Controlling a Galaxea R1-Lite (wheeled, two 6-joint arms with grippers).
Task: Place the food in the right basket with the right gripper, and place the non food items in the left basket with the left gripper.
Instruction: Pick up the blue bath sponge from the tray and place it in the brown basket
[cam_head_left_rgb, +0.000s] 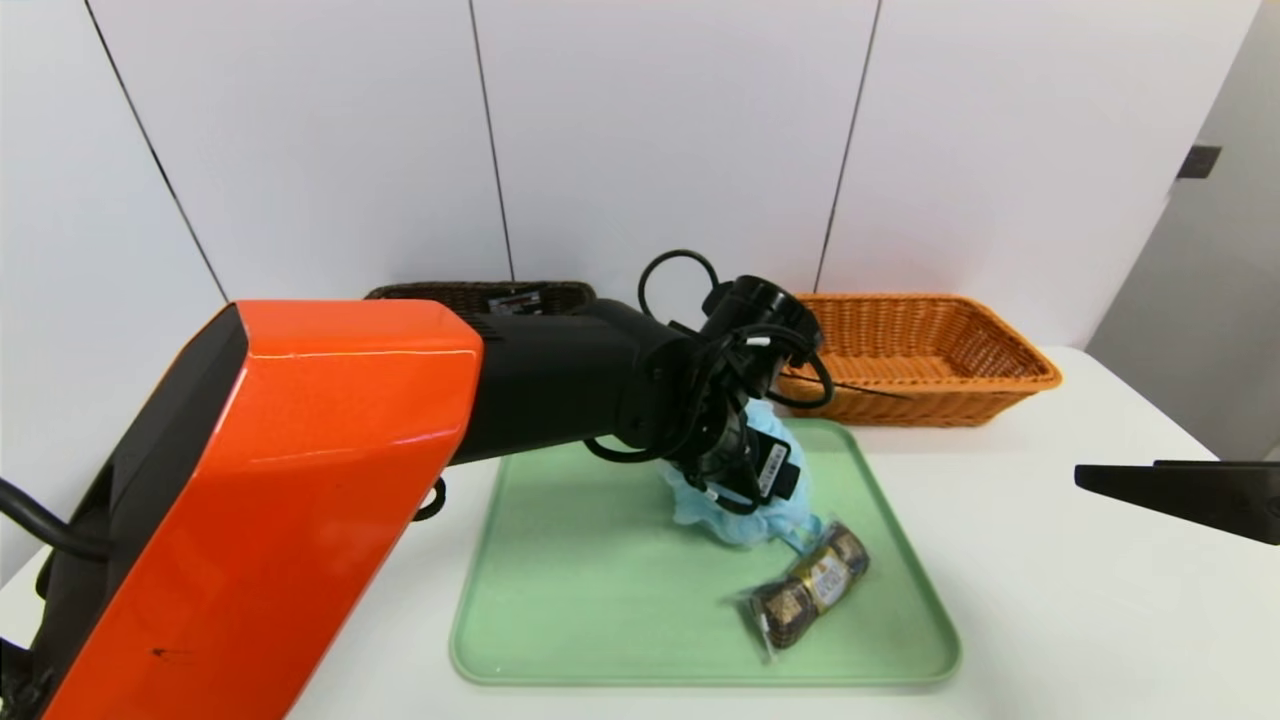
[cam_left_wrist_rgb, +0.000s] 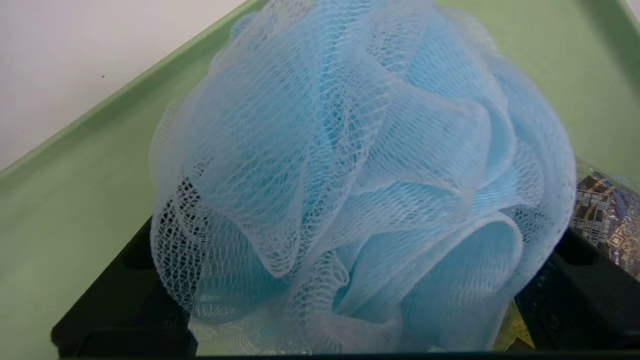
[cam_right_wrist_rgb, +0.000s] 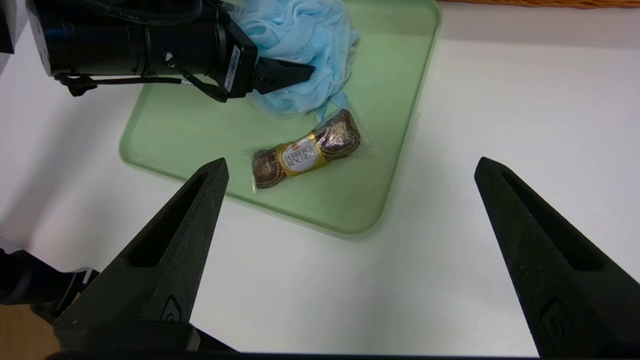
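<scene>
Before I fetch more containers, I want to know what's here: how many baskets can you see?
2: a dark basket behind the left arm, partly hidden, and an orange wicker basket behind the tray's right side.

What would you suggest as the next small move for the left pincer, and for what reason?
I would probably close the left pincer gently on the blue mesh puff: its fingers stand wide on either side of the puff, which sits on the green tray and, as a non-food item, belongs in the left basket.
</scene>
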